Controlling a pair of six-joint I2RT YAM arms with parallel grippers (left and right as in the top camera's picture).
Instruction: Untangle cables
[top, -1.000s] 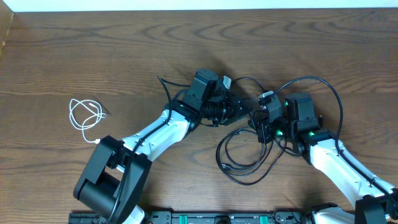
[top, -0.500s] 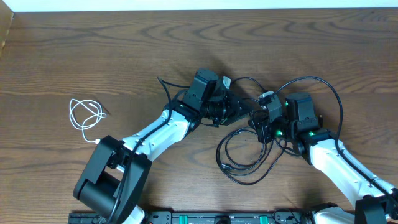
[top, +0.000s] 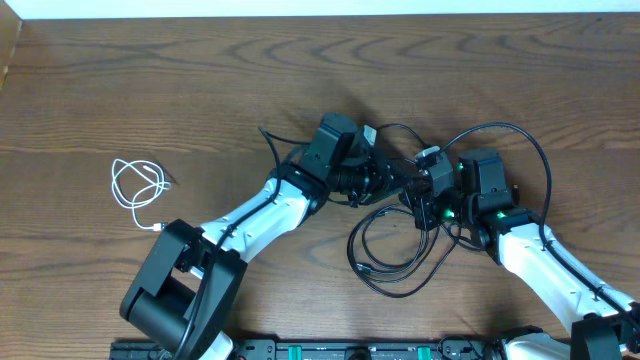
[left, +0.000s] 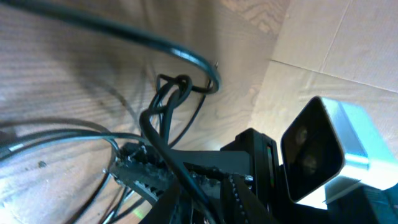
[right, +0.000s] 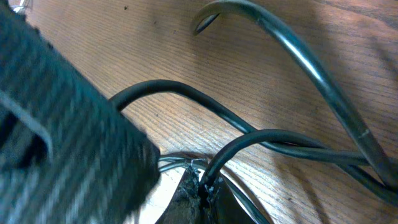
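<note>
Two black cables lie tangled between the arms at centre right. The white cable lies coiled by itself at far left. My left gripper meets the right gripper over the tangle. In the left wrist view a black cable runs from a small knot down between the nearly closed left gripper. The right gripper is shut on a black cable that rises from its tips.
Thicker black wires run along both arms. The left arm's dark body fills the left of the right wrist view, close to the right fingers. The table's back edge borders a white wall.
The left arm has shifted slightly right, closer to the right gripper, and its jaws have narrowed around the black cable. The right arm and the white cable have not moved.
</note>
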